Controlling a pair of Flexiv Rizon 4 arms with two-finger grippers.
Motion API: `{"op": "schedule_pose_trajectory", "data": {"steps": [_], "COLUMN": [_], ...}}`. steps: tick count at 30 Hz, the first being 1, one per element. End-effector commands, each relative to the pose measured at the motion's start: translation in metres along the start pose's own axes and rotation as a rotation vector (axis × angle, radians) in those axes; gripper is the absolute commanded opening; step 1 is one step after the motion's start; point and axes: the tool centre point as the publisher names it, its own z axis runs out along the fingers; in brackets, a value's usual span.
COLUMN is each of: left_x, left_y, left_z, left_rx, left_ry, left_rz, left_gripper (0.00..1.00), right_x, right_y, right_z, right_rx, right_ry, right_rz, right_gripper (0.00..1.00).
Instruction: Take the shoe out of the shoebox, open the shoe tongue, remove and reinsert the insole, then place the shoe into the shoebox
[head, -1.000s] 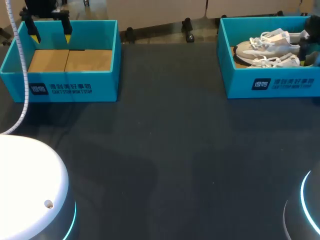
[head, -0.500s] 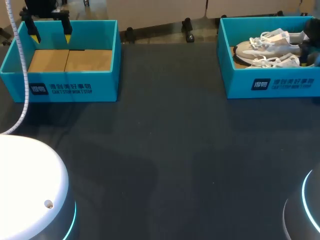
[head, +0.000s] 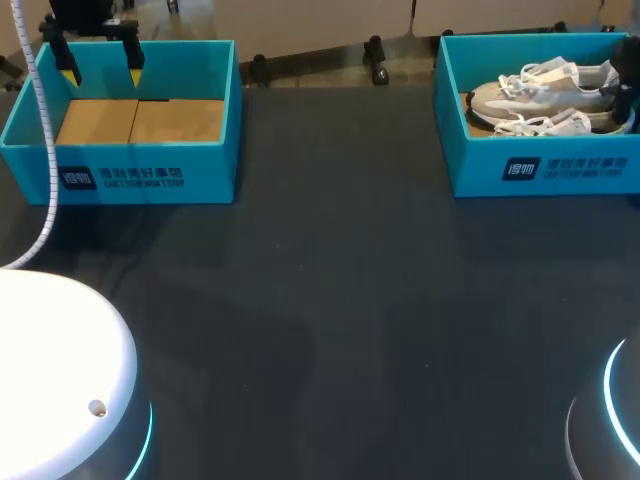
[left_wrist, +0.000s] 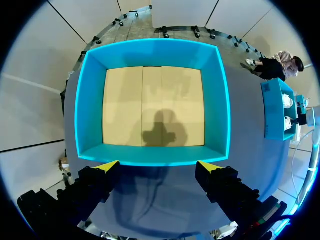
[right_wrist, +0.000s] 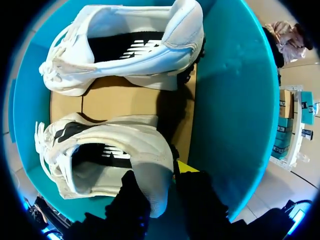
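Observation:
Two white shoes lie in the teal shoebox (head: 480, 170) at the table's far right. My right gripper (head: 627, 102) is down in that shoebox (right_wrist: 235, 100), at the heel end of the nearer shoe (head: 545, 124). In the right wrist view the right gripper (right_wrist: 162, 182) is shut on the heel of this shoe (right_wrist: 115, 150), one finger inside the collar and one outside. The other shoe (right_wrist: 135, 50) lies beyond it, untouched. My left gripper (head: 100, 72) hangs open above the far wall of the left box (head: 150, 175).
The left teal box (left_wrist: 90, 100) holds nothing but its cardboard floor, and the left gripper (left_wrist: 159, 166) stands over its near wall in the left wrist view. Dark table surface stretches between the two boxes and toward the front.
The right gripper's fingers have come together on the heel of the nearer shoe, which shifted slightly. The left arm has not moved.

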Motion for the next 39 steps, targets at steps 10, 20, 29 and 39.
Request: {"op": "schedule_pose_trajectory", "data": {"steps": [10,20,29,39], "left_x": [0.0,0.0,0.0,0.0], "left_y": [0.0,0.0,0.0,0.0], "left_z": [0.0,0.0,0.0,0.0], "left_rx": [0.0,0.0,0.0,0.0], "left_ry": [0.0,0.0,0.0,0.0], "left_rz": [0.0,0.0,0.0,0.0], "left_gripper": [1.0,1.0,1.0,1.0], "right_x": [0.008,0.0,-0.012,-0.034], "right_y": [-0.007,-0.015,-0.019,-0.01], "right_z": [-0.021,-0.058,-0.095,-0.132], "right_rx": [-0.042,-0.091,-0.124,-0.13], "right_ry": [-0.031,-0.072,-0.117,-0.16], "right_rz": [0.044,0.104,0.155,0.226], "right_gripper": [0.0,0.0,0.0,0.0]}}
